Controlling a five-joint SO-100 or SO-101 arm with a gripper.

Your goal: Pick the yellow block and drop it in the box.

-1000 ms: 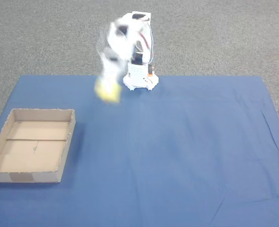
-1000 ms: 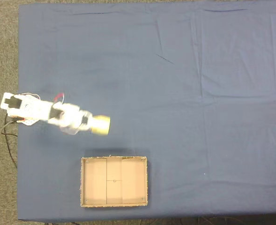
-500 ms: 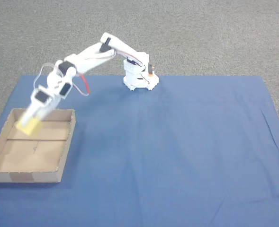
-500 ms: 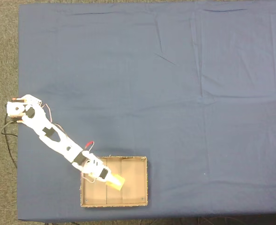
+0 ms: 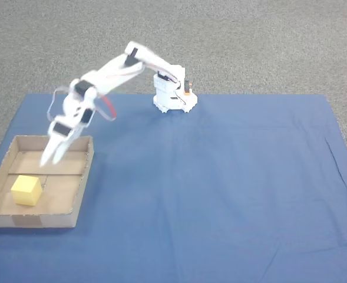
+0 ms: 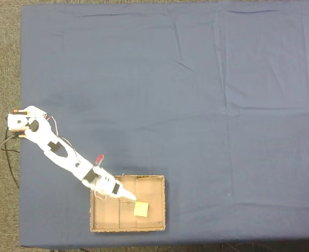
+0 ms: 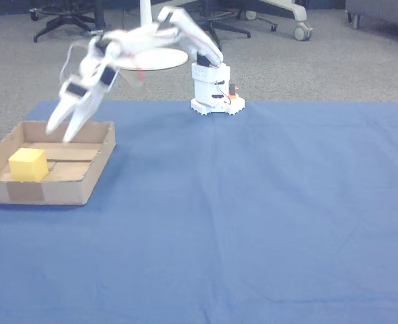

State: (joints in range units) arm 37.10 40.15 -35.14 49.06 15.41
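The yellow block (image 5: 26, 190), a small pale-yellow matte cube, sits flat on the floor of the box (image 5: 83, 177), a shallow brown cardboard tray with low walls, so by the look of it your drop is done. In the slanted fixed view the cube lies in the near part of the box, on the near side of the flap seam; in the top-down fixed view the yellow block (image 6: 140, 209) is inside the box (image 6: 162, 203), apart from every wall. Your white two-finger gripper (image 5: 50, 154) hangs above the far part of the box with its fingers spread and nothing between them; the side-on view shows the gripper (image 7: 61, 128) clear of the yellow block (image 7: 28, 164) and above the far wall of the box (image 7: 90, 183). What could still go wrong is small, in my judgement: if you pull the arm back low, the fingertips could catch that far wall and drag the light box across the blue cloth (image 5: 220, 188) that covers the table, so lift before you swing. Around the box there is little else: the arm's white base (image 5: 172, 94) stands well apart at the cloth's far edge, and grey carpet (image 5: 267, 41) lies beyond. Nothing stands between the gripper and the base.
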